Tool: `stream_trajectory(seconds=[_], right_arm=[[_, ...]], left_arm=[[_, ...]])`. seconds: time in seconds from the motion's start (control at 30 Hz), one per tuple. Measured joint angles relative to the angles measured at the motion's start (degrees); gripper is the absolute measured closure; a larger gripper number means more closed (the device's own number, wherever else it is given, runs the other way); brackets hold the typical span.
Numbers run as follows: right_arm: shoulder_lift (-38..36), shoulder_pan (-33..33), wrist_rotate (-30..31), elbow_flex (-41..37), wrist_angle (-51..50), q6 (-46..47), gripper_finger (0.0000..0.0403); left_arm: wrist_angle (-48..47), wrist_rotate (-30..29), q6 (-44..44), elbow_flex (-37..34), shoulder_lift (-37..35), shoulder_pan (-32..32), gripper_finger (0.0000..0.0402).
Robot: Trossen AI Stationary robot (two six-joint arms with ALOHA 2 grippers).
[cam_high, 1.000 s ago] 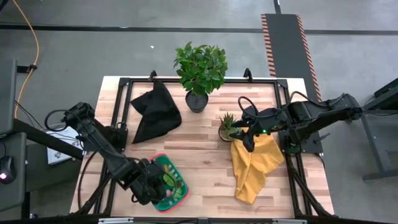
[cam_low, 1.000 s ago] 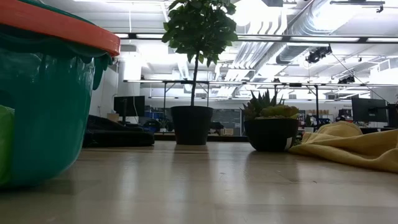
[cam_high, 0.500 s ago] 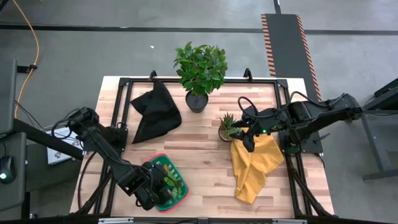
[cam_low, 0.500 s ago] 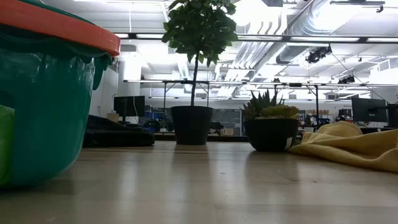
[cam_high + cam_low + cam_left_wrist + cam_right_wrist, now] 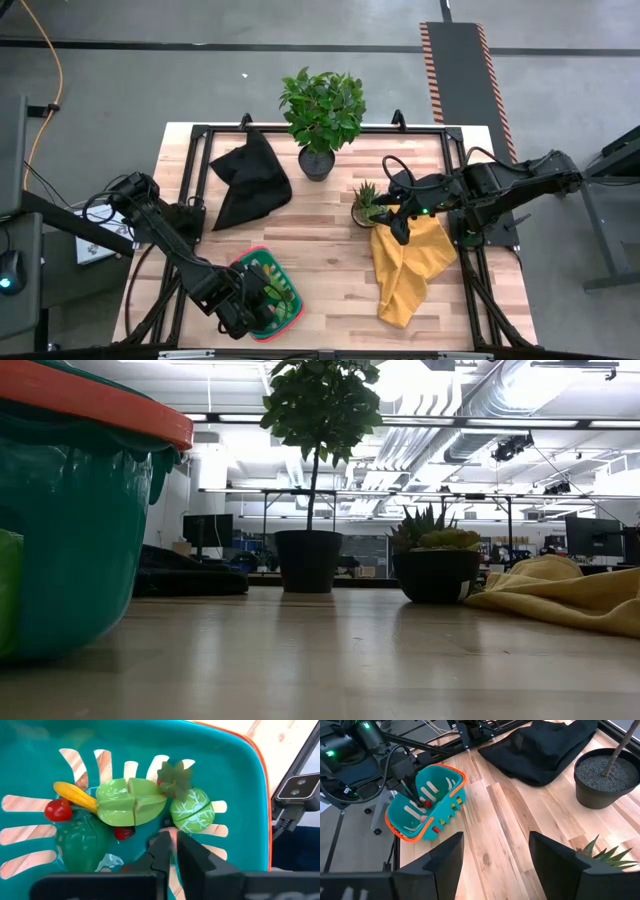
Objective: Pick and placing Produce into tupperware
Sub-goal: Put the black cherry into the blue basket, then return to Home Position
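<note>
The tupperware (image 5: 298, 318), a green container with a red rim, stands near the table's front left; the low view shows its wall (image 5: 70, 530). Inside lie several pieces of produce: a pale green split piece (image 5: 130, 802), a round green one (image 5: 192, 812), a yellow one (image 5: 75, 795), a red one (image 5: 57, 810) and a dark green one (image 5: 80, 840). My left gripper (image 5: 172, 839) reaches down into the tupperware beside the round green piece, its fingers shut to a narrow slit. My right gripper (image 5: 495, 865) hangs open above the yellow cloth (image 5: 410, 265). My left gripper points down into the tupperware, its fingertips (image 5: 161, 840) close over the floor beside the round green piece. I cannot tell whether they touch the floor or any produce.
A large leafy potted plant (image 5: 322, 110) stands at the far edge, with a black cloth (image 5: 245, 180) to its left. A small spiky potted plant (image 5: 365, 200) stands beside my right gripper. Bare wood lies between the tupperware and the yellow cloth.
My left gripper has sunk a little deeper into the tupperware and has then kept still. The tupperware has stayed where it was.
</note>
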Motion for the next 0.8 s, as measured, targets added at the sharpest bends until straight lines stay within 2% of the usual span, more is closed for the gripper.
stream_trajectory(seconds=[0.27,0.37,0.5,0.63,0.7,0.8], right_arm=[[0.0,0.0,0.0,-0.01,-0.16,-0.35,0.0187],[0.0,0.0,-0.01,-0.01,-0.7,-0.35,0.0187],[0.0,0.0,0.0,-0.01,-1.31,-0.35,0.0187],[0.0,-0.66,-0.01,-0.01,-1.47,-0.52,0.0187],[0.0,-1.1,0.0,-0.01,-1.59,-0.53,0.0187],[0.0,-1.97,0.0,-0.01,-1.55,-0.41,0.0187]], left_arm=[[0.3,0.31,-1.29,0.01,-0.03,0.0,0.0292],[-0.63,-1.23,-2.81,0.54,-1.22,0.02,0.0283],[-5.25,-9.04,-1.43,2.63,-6.66,0.17,0.0301],[-8.76,-21.88,0.26,3.52,-15.04,0.42,0.0328],[-7.92,-27.05,4.55,3.63,-19.67,0.57,0.0346],[-3.9,-28.96,15.56,3.61,-25.04,1.76,0.0383]])
